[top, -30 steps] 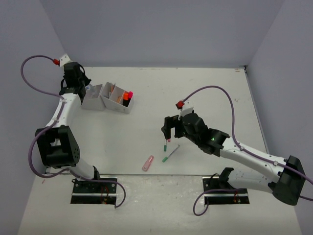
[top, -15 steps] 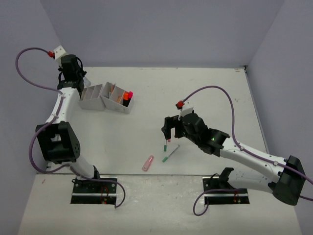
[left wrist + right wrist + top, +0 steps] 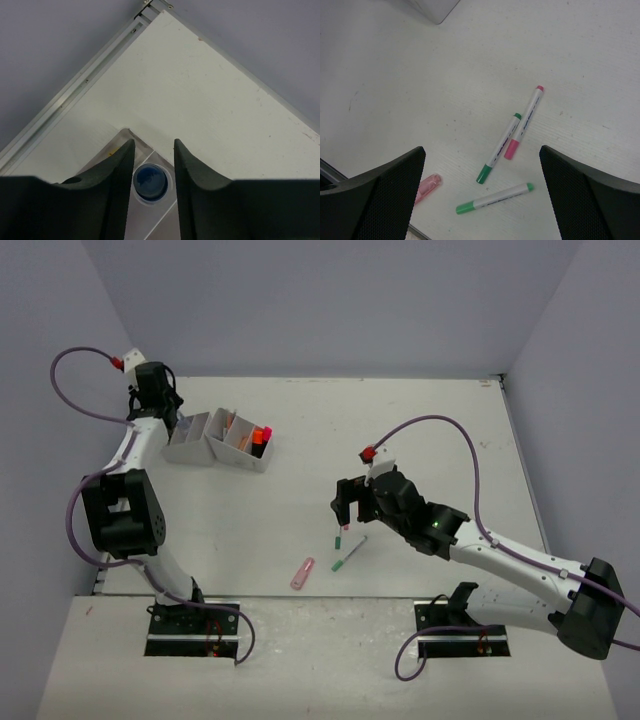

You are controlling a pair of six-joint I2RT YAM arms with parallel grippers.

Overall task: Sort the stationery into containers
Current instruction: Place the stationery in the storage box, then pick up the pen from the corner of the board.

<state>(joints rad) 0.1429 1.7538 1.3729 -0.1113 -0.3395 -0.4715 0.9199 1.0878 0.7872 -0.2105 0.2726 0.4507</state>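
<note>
A blue-capped clear bottle [image 3: 151, 182] stands in a corner compartment of the white organiser [image 3: 126, 136] at the table's far left [image 3: 190, 452]. My left gripper [image 3: 154, 145] hovers over it [image 3: 170, 416], open, a finger on each side of the cap with a small gap. Three markers lie near the table's front: a green-capped one [image 3: 500, 147], a pink-capped one [image 3: 524, 122] touching it, and a green one [image 3: 495, 198]. A pink highlighter [image 3: 427, 187] lies to their left [image 3: 302, 573]. My right gripper [image 3: 482, 149] hangs wide open above the markers [image 3: 345, 508], holding nothing.
An orange and a pink highlighter stick up from the organiser's right compartment. The table's back left corner and its metal edge rail [image 3: 75, 95] run close behind the organiser. Grey walls enclose the table on three sides.
My left wrist shifted slightly over the organiser and its jaws widened a little around the bottle cap. The right arm and the markers have not moved.
</note>
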